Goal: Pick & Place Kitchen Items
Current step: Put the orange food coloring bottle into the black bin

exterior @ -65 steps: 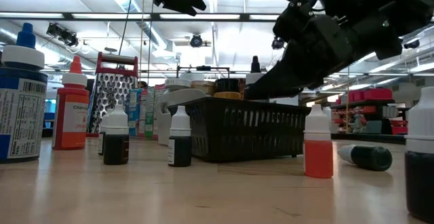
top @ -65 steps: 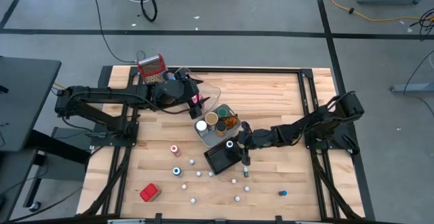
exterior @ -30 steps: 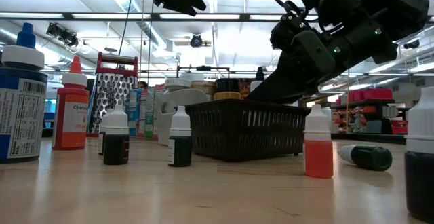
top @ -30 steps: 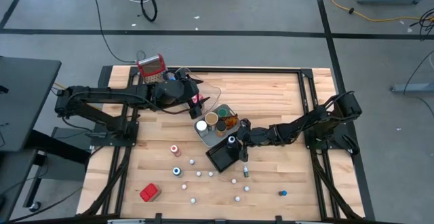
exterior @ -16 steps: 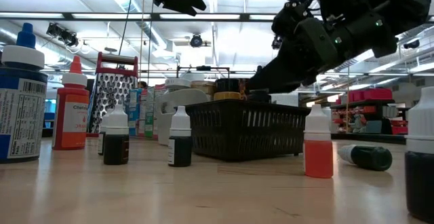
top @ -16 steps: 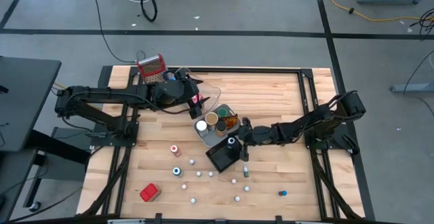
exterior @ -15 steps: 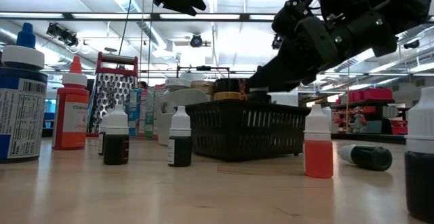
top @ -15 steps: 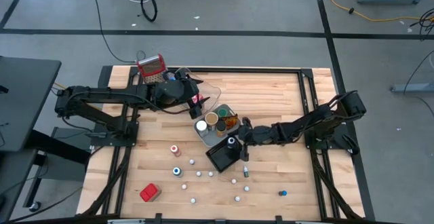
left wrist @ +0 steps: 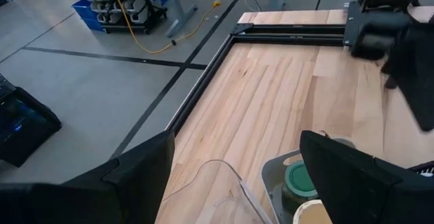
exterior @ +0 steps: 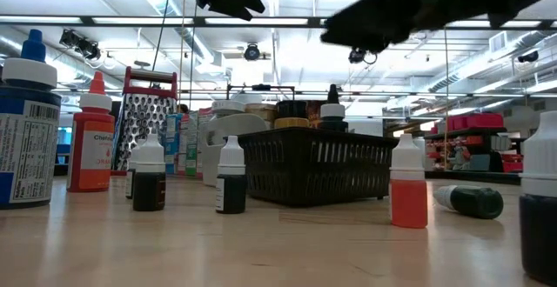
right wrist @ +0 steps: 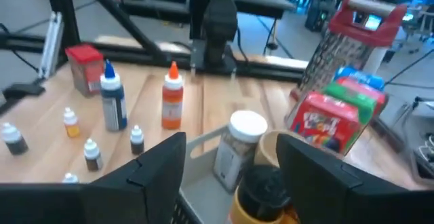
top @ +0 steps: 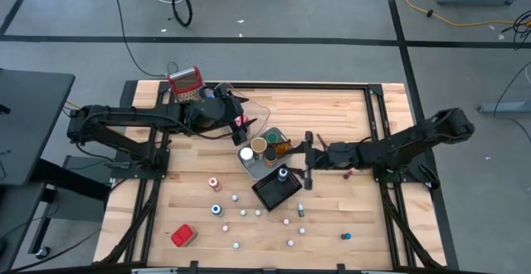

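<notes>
- Near edge of bench (top: 348, 116): red carton (top: 183, 235) toward the left corner; small blue cap (top: 346, 236) toward the right.
- Between these and mid-bench, loose droppers and white caps scattered on the wood. Low view shows a blue-capped bottle (exterior: 26, 130) and an orange bottle (exterior: 90, 139) at its left, an orange dropper (exterior: 408, 184) upright and a dark dropper (exterior: 470, 201) lying on its side.
- Mid-bench: black basket (top: 276, 189), a dark dropper with a white cap (top: 283, 174) standing in it.
- Right gripper (top: 308, 160) hangs above the bench just beside the basket's far-right corner, fingers spread apart, nothing between them.
- Just beyond the basket: grey tray (top: 246, 165) holding round jars (top: 260, 145).
- Clear tray (top: 259, 113) next beyond the grey one.
- Left gripper (top: 241, 122) hovers over the clear tray, fingers at full spread, empty.
- Far left edge: grater (top: 184, 82) with a red top.
</notes>
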Controlling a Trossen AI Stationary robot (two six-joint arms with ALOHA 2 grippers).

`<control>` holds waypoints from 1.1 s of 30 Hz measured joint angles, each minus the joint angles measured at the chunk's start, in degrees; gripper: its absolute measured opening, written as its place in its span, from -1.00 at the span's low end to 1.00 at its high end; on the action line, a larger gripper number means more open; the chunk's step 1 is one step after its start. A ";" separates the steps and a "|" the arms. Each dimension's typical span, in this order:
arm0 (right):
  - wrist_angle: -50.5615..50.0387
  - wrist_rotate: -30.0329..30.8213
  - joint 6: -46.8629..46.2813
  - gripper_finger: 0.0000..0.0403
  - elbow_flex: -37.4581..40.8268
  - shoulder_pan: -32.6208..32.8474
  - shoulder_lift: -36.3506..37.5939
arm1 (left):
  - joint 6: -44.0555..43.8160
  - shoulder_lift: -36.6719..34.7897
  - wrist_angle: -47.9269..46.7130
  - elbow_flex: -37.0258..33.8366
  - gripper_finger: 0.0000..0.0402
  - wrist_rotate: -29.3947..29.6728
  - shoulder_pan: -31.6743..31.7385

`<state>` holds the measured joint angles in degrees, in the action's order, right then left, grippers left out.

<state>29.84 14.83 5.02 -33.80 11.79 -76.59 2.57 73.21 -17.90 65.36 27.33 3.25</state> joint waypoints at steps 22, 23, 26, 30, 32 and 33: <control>-26.62 -3.84 5.19 0.06 0.00 0.04 22.02 | 3.60 -0.02 9.80 0.04 0.63 3.02 0.00; -26.57 -3.82 6.56 0.06 0.00 0.04 22.01 | 3.86 -0.02 9.74 0.04 0.63 4.26 0.00; -25.47 -3.71 12.23 0.06 0.00 -0.03 22.00 | 3.86 -0.02 9.95 0.04 0.63 4.97 0.02; -21.03 -3.68 16.97 0.06 0.00 -1.29 22.00 | 0.35 -0.02 9.81 0.04 0.63 4.56 0.00; -18.50 -3.57 18.55 0.06 0.00 -2.33 22.00 | -0.92 -0.02 8.57 0.06 0.63 4.58 -0.22; -17.66 -3.04 19.07 0.06 0.00 -2.82 22.00 | -2.08 -0.04 6.99 0.07 0.63 4.61 -0.60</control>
<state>12.18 11.79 24.08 -33.80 8.97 -54.59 0.49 73.17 -10.92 65.43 31.94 2.65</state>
